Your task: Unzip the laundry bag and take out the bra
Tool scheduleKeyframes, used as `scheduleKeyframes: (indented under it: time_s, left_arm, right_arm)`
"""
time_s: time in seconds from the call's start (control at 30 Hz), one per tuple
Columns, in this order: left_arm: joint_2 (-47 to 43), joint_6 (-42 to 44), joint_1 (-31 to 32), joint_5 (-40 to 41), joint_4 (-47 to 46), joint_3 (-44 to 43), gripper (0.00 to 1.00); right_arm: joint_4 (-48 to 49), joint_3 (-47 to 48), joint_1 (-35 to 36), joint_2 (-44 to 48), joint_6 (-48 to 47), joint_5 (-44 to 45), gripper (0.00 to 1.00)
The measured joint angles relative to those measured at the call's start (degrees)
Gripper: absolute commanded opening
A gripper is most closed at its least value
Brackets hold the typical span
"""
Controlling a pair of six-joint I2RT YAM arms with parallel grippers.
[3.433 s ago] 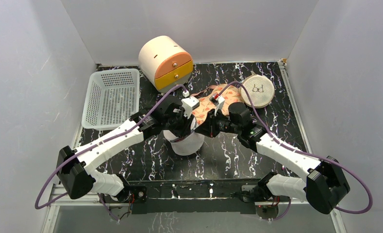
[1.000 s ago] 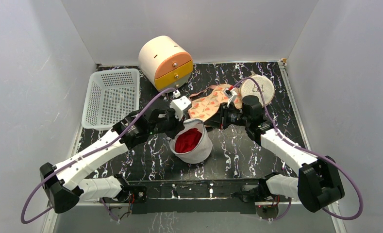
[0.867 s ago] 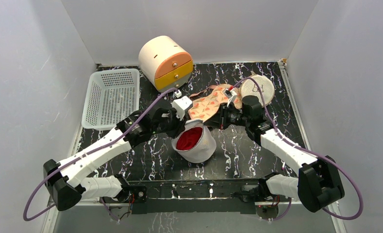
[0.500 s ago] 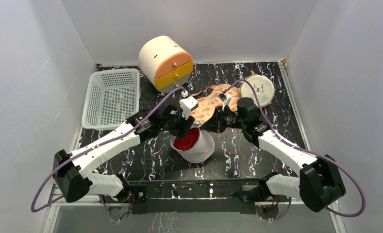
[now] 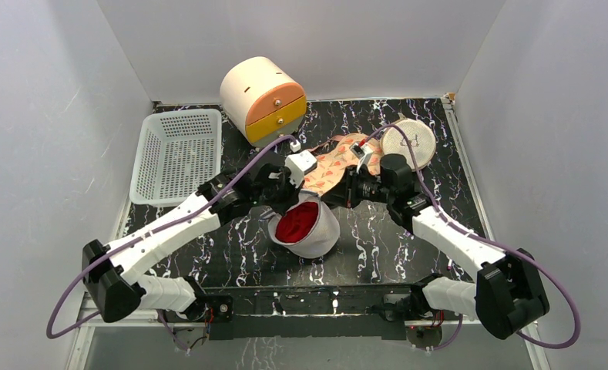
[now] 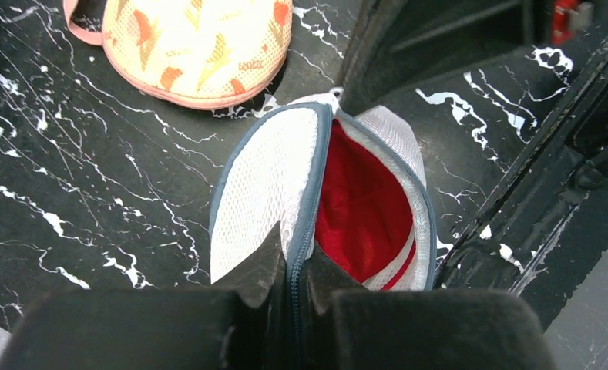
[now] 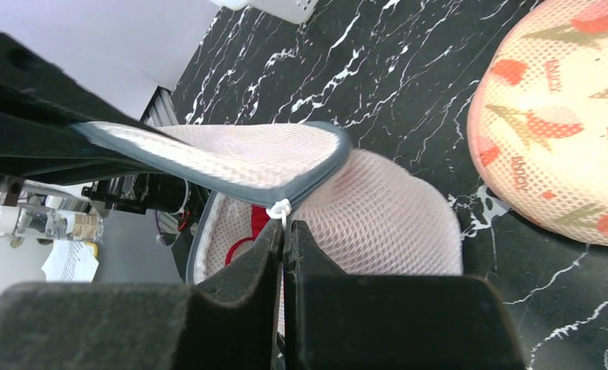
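**Top external.** Black worktop [image 5: 377,239], marble print with white veins. The laundry bag [image 5: 321,231] sits near the middle. It is a white fine-mesh cylinder with its mouth gaping upward, and the bra [image 5: 297,221] shows inside as a bunched red mass. The left end effector [image 5: 283,203] and right end effector [image 5: 327,198] meet at the bag's far rim.
- Just behind the bag lies a flat cream-and-orange patterned pouch [image 5: 333,166].
- Far right is a round beige mesh pouch [image 5: 410,142] printed with a dark line drawing of a bra. No lettering is readable on it.
- Far left is a white plastic basket [image 5: 177,153], rectangular, with perforated walls and floor.
- At the back is a cream drum-shaped drawer box [image 5: 263,99], one orange front above one yellow, each with a small knob.

**Left wrist.** The left end effector is clenched on the blue-grey band edging the bag's half-round lid flap, with the zip line running between the fingers. The flap is lifted off the body. Smooth red fabric fills the opening beside it. The patterned pouch lies apart beyond. It is pink-piped, with cone-shaped motifs in orange and red and small lettering too fine to read.

**Right wrist.** The right end effector is clenched on the zip pull [image 7: 283,208], a knotted white cord at the tip of the flap's band. The bag's mesh shows a honeycomb weave here. The pouch lettering is blurred; cannot tell the word.
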State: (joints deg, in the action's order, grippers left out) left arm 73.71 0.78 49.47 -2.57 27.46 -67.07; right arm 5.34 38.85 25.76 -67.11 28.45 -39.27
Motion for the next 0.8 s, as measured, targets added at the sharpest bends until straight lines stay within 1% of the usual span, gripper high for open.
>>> scheduleKeyframes:
  time_s: [0.17,0.27,0.3,0.4,0.6,0.8]
  left_arm:
    - [-4.8,1.4,0.0,-1.0,-0.7,0.3,0.00]
    - [-8.0,1.7,0.0,-1.5,-2.1,1.3,0.01]
    - [-8.9,1.7,0.0,-1.6,-2.2,1.9,0.06]
    - [-9.7,1.8,0.1,-1.6,-2.3,2.8,0.14]
    - [-7.4,2.1,0.0,1.6,-1.6,2.9,0.40]
    - [-4.0,2.3,0.0,2.6,0.0,2.8,0.54]
  right_arm:
    - [2.9,-0.1,-4.5,-1.3,1.7,-4.0,0.00]
    - [4.5,0.0,-5.6,-2.8,2.4,-7.5,0.00]
    - [4.8,0.0,-5.6,-3.0,2.5,-8.6,0.00]
    - [5.0,0.0,-5.6,-3.1,2.3,-10.3,0.00]
    - [4.1,-0.1,-5.7,-3.1,1.7,-10.4,0.00]
    - [2.9,-0.1,-4.1,-3.0,1.4,-10.6,0.00]
